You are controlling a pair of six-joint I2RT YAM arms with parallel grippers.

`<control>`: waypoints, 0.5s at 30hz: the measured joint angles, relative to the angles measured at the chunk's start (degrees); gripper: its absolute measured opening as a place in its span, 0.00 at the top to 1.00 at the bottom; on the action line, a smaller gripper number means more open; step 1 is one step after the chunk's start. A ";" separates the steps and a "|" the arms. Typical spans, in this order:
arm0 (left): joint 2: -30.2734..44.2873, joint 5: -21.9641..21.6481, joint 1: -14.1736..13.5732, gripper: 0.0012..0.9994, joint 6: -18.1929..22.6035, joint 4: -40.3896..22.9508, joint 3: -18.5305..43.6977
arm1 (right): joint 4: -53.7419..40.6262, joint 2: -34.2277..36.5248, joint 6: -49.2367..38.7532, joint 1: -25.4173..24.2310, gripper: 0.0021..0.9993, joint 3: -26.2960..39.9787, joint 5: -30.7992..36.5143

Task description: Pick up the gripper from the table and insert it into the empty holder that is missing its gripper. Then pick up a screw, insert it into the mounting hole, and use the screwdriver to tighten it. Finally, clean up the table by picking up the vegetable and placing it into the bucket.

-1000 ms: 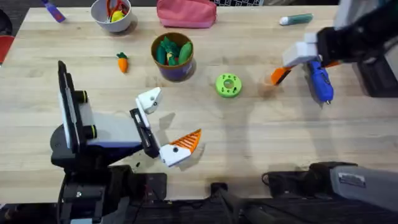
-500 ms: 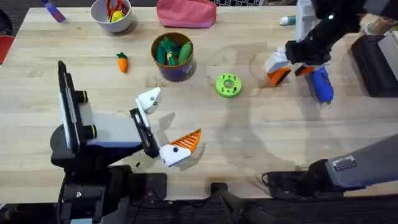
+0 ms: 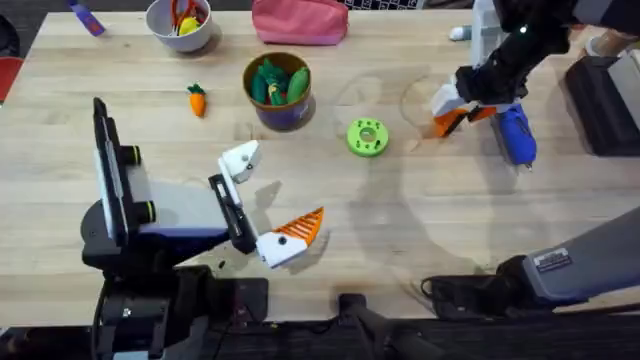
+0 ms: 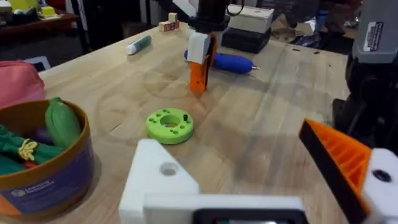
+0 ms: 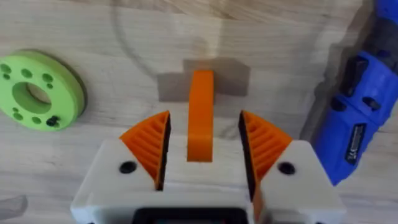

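Overhead: right gripper (image 3: 462, 103) is seen upper right, jaws straddling the gripper (image 3: 449, 122) beside the screwdriver (image 3: 517, 134); the bucket (image 3: 277, 90) holds green toys.
Left wrist: left gripper (image 4: 261, 186) is spread, empty; the holder (image 4: 157, 180) lacks its pad.
Right wrist: jaws stand open, no contact seen; the wedge is judged light, stiff, best pinched on its flat sides.

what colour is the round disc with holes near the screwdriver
Bright green plastic disc, clearest in the right wrist view.
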 joint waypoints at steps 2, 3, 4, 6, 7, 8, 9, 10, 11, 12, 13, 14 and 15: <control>0.00 0.00 0.00 0.01 0.00 0.00 0.00 | -1.08 -0.04 0.00 0.00 0.38 0.96 0.14; 0.00 0.00 0.00 0.01 0.00 0.00 0.00 | -1.52 -0.14 0.00 0.00 0.38 1.49 0.16; 0.00 0.00 0.00 0.01 0.00 0.00 0.00 | -1.78 -0.30 -0.02 0.00 0.40 1.98 0.16; 0.00 0.00 0.00 0.01 0.00 0.00 0.00 | -2.02 -0.73 0.00 0.00 0.47 2.62 0.16; 0.00 0.00 0.00 0.01 0.00 0.00 0.00 | -2.11 -0.95 0.03 0.00 0.48 2.77 0.16; 0.00 0.00 0.00 0.01 0.00 0.00 0.00 | -2.20 -1.18 0.04 0.00 0.48 2.85 0.16; 0.00 0.00 0.00 0.01 0.00 0.00 0.00 | -2.31 -1.29 0.05 0.00 0.49 2.92 0.16; 0.02 0.00 0.00 0.01 0.00 0.00 0.00 | -2.38 -1.31 0.07 0.00 0.49 2.98 0.16; 0.02 0.00 0.00 0.01 0.00 0.00 0.00 | -2.35 -1.29 0.11 0.00 0.49 2.99 0.16; 0.00 0.00 0.00 0.01 0.00 0.00 0.00 | -2.38 -1.29 0.18 0.00 0.49 2.99 0.16; 0.00 0.00 0.00 0.01 0.00 0.00 0.00 | -2.43 -1.29 0.21 0.00 0.49 2.99 0.16; 0.00 0.00 0.00 0.01 0.00 0.00 0.00 | -2.57 -1.29 0.22 0.00 0.49 2.99 0.16; 0.00 0.00 0.00 0.01 0.00 0.00 0.00 | -2.82 -1.29 0.22 0.00 0.49 2.99 0.16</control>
